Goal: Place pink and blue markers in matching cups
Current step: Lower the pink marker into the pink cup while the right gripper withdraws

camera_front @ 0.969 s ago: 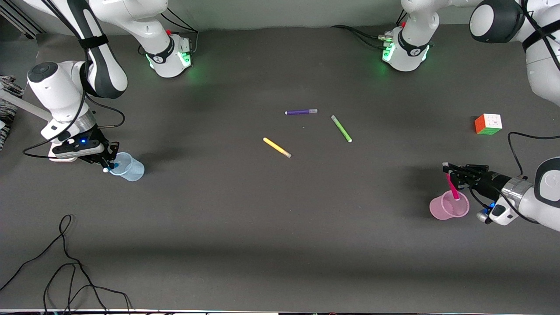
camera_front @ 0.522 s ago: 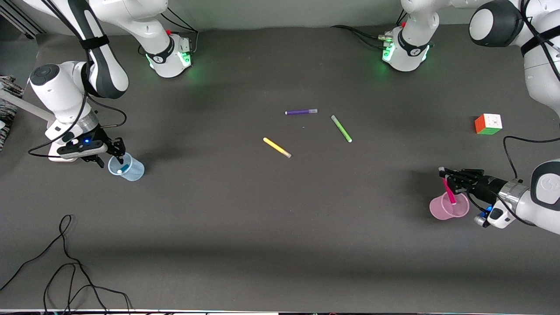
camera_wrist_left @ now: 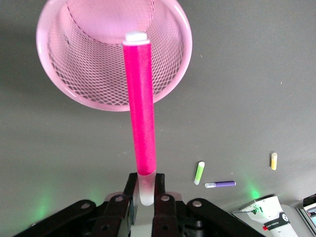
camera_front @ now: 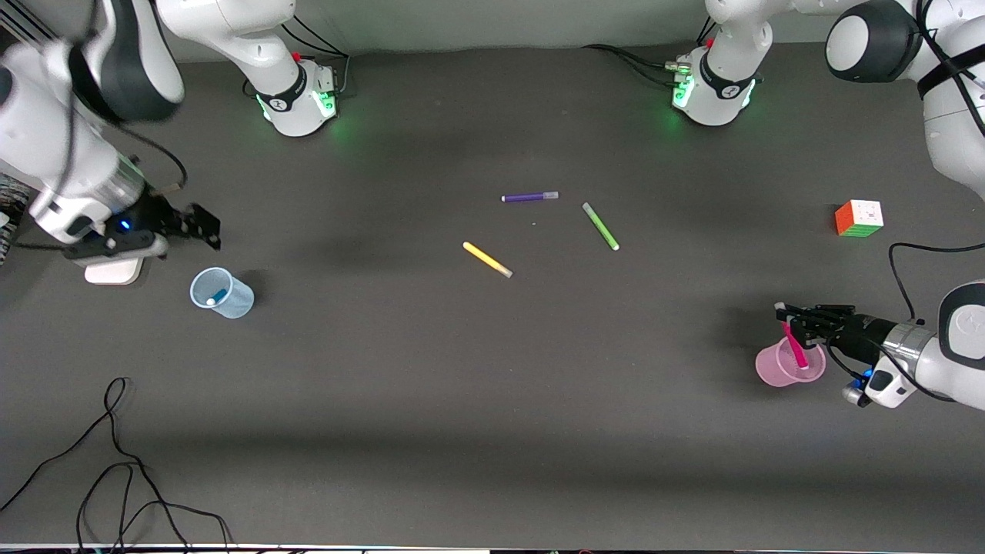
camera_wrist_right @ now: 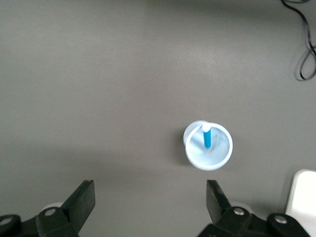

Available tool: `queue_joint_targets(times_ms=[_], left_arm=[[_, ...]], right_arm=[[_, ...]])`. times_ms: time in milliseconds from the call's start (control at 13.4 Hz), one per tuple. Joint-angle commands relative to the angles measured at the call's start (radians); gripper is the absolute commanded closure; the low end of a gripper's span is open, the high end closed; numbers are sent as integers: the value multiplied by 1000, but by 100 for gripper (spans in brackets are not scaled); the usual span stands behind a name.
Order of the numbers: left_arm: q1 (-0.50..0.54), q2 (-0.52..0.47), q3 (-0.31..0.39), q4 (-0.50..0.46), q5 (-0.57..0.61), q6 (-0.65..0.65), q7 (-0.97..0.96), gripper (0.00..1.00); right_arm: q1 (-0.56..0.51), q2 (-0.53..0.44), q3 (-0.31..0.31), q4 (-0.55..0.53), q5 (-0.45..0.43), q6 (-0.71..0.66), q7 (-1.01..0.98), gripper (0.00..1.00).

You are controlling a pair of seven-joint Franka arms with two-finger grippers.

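My left gripper (camera_front: 785, 315) is shut on the pale cap end of the pink marker (camera_front: 793, 344). The marker hangs with its lower end inside the pale pink cup (camera_front: 785, 368) at the left arm's end of the table. In the left wrist view the pink marker (camera_wrist_left: 141, 108) reaches down into the pink cup (camera_wrist_left: 74, 74) from my left gripper (camera_wrist_left: 146, 183). The blue marker (camera_front: 219, 295) stands inside the pale blue cup (camera_front: 223, 294) at the right arm's end. My right gripper (camera_front: 202, 225) is open and empty, up above the table beside that cup. The right wrist view shows the blue marker (camera_wrist_right: 207, 137) in the blue cup (camera_wrist_right: 217, 153).
A purple pen (camera_front: 529, 197), a green pen (camera_front: 600, 225) and a yellow pen (camera_front: 487, 259) lie at mid table. A colour cube (camera_front: 858, 218) sits toward the left arm's end. A white block (camera_front: 111, 271) lies beside the blue cup. A black cable (camera_front: 115, 469) loops near the front edge.
My right gripper let go of the blue marker into the blue cup, opened and rose away from it. My left gripper lowered the pink marker deeper into the pink cup.
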Motion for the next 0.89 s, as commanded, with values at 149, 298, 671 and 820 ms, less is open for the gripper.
queue_joint_targets(times_ms=[149,298,671,820], left_arm=[[2,17,0,39,1,1,14,100],[2,17,2,43,4,-1,14,100],[2,17,2,45,11,-1,14,100],[2,17,2,45,11,-1,14,100]], right_arm=[[-1,31,18,283,74,-255,36,0],[-6,54,19,297,74,-255,34,0],[-9,149,31,401,76,-263,94,0],[-9,155,35,403,73,-263,120,0]])
